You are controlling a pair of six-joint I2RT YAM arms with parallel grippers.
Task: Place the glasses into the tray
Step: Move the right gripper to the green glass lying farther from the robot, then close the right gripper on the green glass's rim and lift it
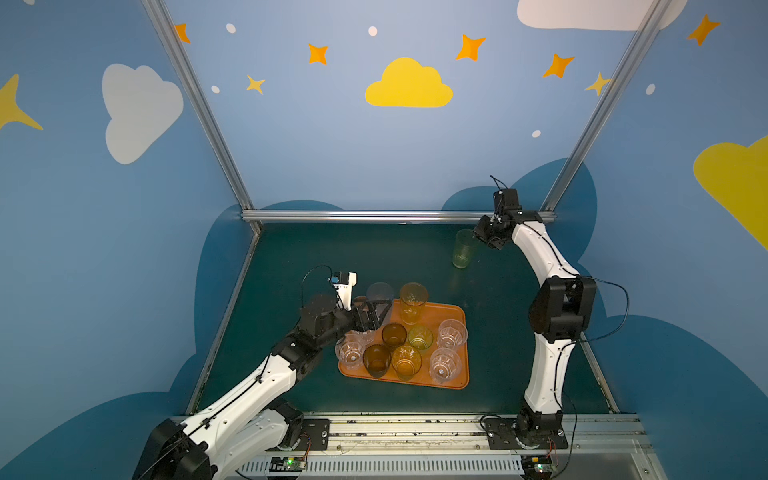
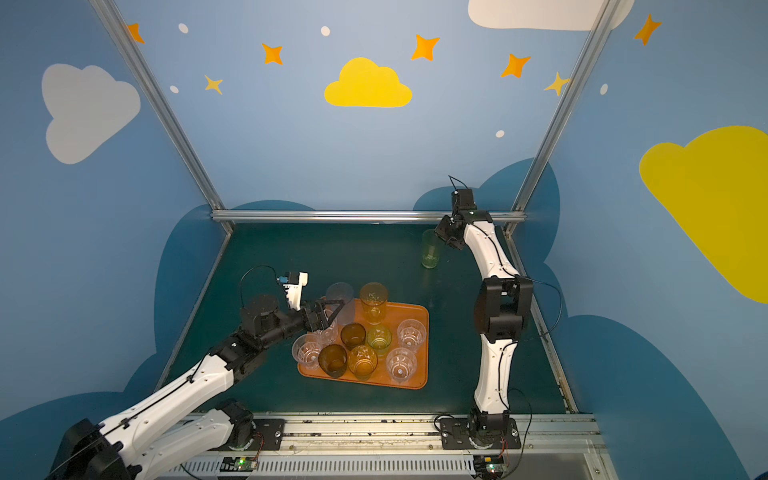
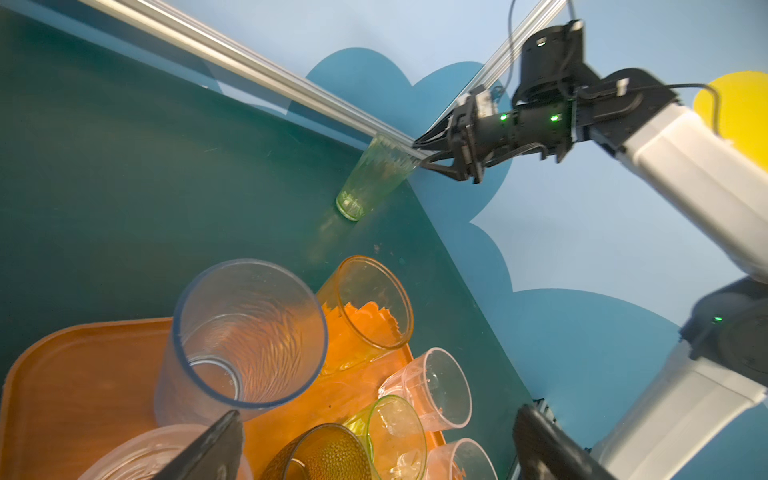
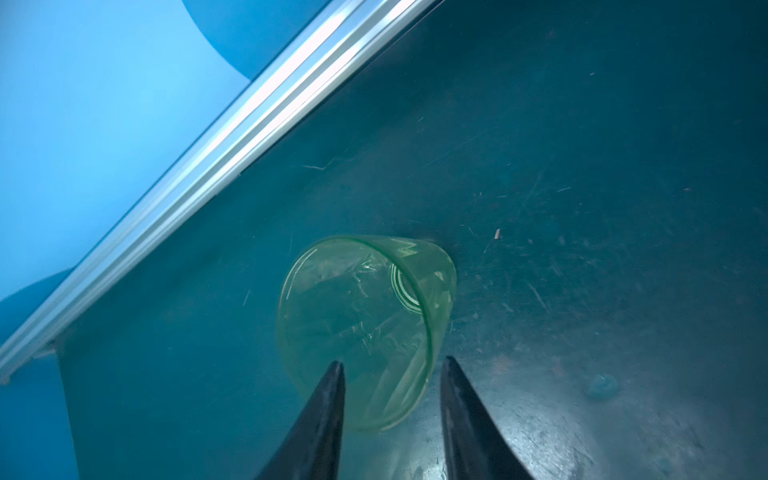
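The green table [image 1: 332, 257] carries the orange tray [image 1: 446, 312] near its middle. All the glasses [image 1: 406, 361] but one stand upright in it, packed close; the bare room I can see is at its far right corner. The one glass left out, a tall yellow-green tumbler [image 1: 462, 249], stands upright on the table well apart from the tray, near the far right corner by the metal rail [image 1: 374, 216]. The left gripper [image 1: 374, 318] hovers over the tray's left end just beside the frosted glass [image 1: 380, 293], jaws spread wide and holding nothing. The right gripper [image 4: 390, 363] is at the tall tumbler's rim, jaws partly parted and straddling its wall: one finger [image 4: 328, 399] hangs inside the mouth, the other outside, the wall not yet pinched, so it has hold of nothing

The step in hand looks like the pinch on that wall. To do it well, sink the fingers a little below the rim first, since a grip on the very lip of a tall, light tumbler would likely let it swing or slip. Close gently, lift straight up until the base clears, and carry it high over the packed glasses before lowering it into the bare corner
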